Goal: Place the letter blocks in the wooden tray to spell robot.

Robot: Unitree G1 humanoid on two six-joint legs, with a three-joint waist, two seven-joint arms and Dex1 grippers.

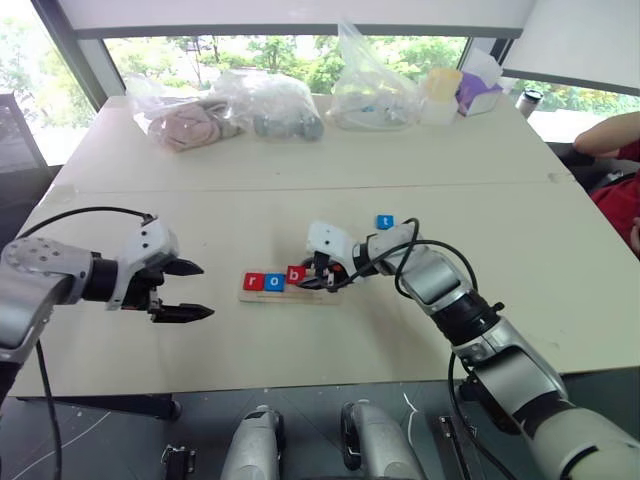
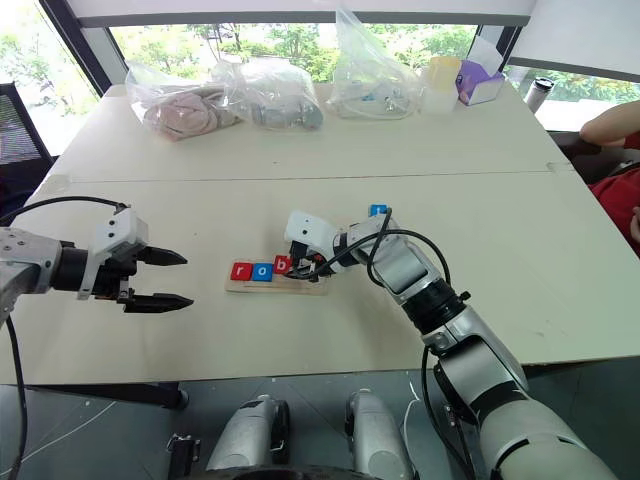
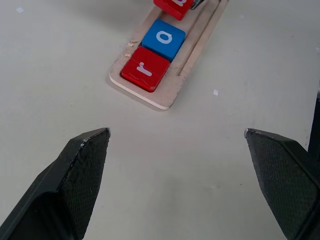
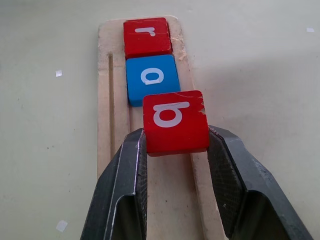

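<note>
Tabletop (image 1: 300,200): right end effector (image 4: 175,150) clamps red b block (image 4: 175,121) over wooden tray (image 4: 107,100); left end effector (image 1: 185,290) gapes empty.

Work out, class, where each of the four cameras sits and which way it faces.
Left eye view: on the head, looking forward and down at the table; both arms show.
Right eye view: beside it, same scene.
Left wrist view: on the left arm, looking along the open left gripper at the wooden tray.
Right wrist view: along the right gripper, shut on the red b block.
Both wrist views share the red r block.
</note>
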